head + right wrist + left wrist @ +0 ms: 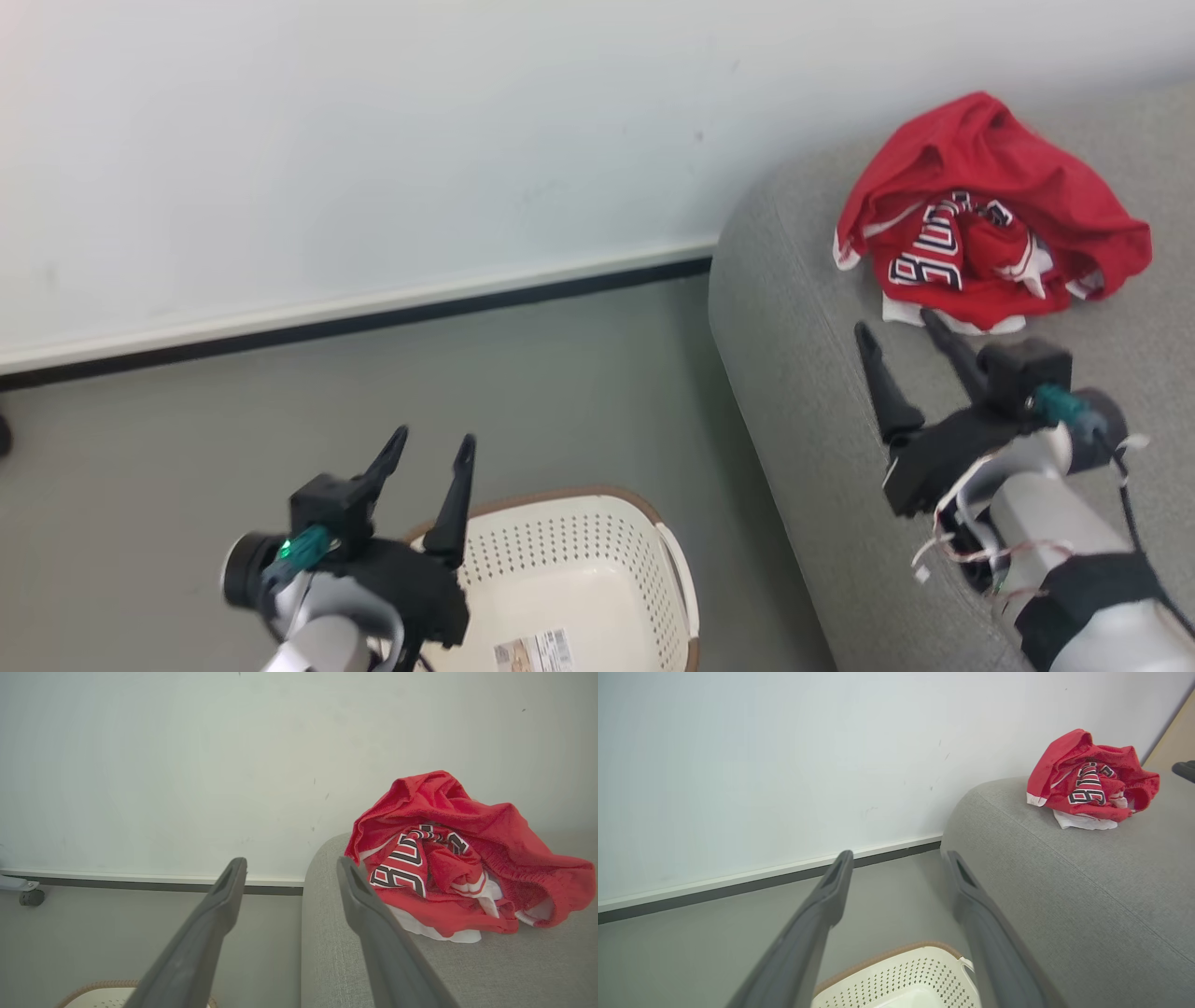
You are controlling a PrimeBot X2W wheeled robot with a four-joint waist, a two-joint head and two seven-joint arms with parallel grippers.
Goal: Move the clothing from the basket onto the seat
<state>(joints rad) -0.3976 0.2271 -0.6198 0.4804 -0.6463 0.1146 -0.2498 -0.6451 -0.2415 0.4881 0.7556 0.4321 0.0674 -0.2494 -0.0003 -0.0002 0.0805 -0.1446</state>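
Right gripper: fingers spread to a moderate gap, nothing between them. It hangs over the near-left part of the seat, fingers pointing far and a little left.

Clothing: one crumpled red heap on the seat, just beyond the right gripper's tips and offset to their right. In the head view the right-hand fingertip meets the white hem at the heap's near edge. Cannot tell whether it touches or hovers. In the right wrist view the same finger overlaps the heap's lower left, while the gap between the fingers looks past the heap at the seat's rounded end and the wall.

Heap axis: wider left to right than near to far, lettering facing near-left.

Left gripper: fingers likewise apart, holding nothing, above the far-left rim of the basket, which sits on the floor to the left of the seat. It is well apart from the clothing.

Basket interior, visible part: cream plastic and a barcode sticker, no red. The near part is cut off by the frame.

Judgement: the right arm is much the nearer to the heap. Any regrasp would need a shift right and slightly far to centre on it. The transfer looks finished or nearly so.
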